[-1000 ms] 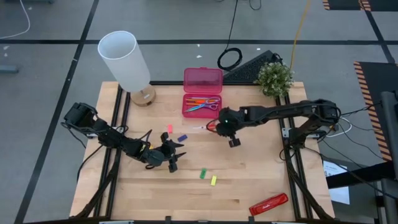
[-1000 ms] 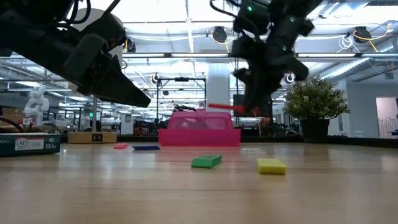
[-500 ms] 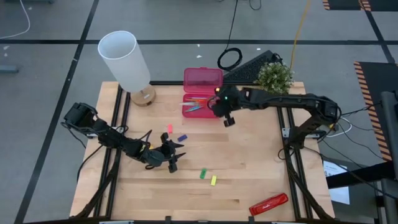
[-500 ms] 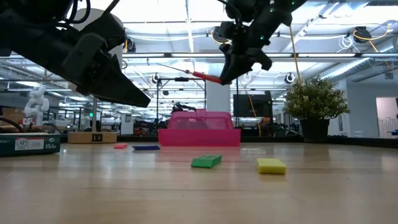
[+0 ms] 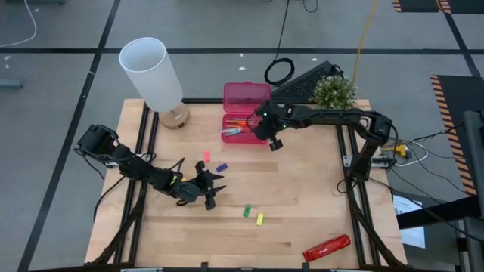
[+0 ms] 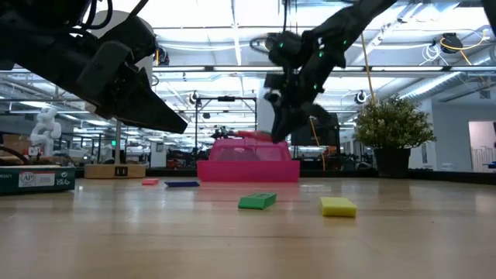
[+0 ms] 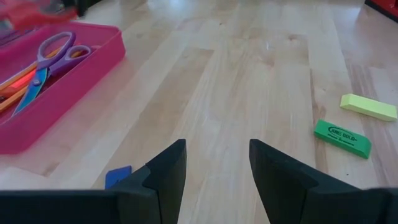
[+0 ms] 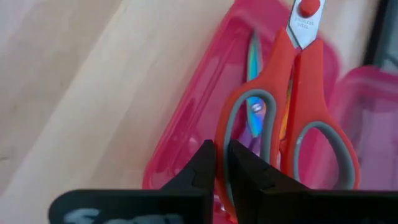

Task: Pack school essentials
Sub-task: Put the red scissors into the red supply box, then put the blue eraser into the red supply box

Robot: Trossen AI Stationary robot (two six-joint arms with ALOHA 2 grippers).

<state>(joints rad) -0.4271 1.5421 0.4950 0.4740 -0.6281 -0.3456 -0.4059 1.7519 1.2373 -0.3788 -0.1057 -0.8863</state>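
Your right hand (image 8: 222,163) pinches the red-handled scissors (image 8: 297,112) by one handle loop, blade tips cut off in its wrist view, over the open pink case (image 5: 243,127) where the purple-blue scissors (image 7: 45,59) lie. Open table (image 5: 302,204) lies beyond the green eraser (image 5: 246,211) and yellow eraser (image 5: 259,219). Since a second ago the right hand swung from mid-table to the case; left hand (image 7: 214,168) spread, unmoved.

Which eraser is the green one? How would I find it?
Start at the white lamp at the table's back corner, then cross toward the front edge, past the left gripper. Two small blocks lie side by side there. The green eraser is the one nearer that gripper; its neighbour is yellow.
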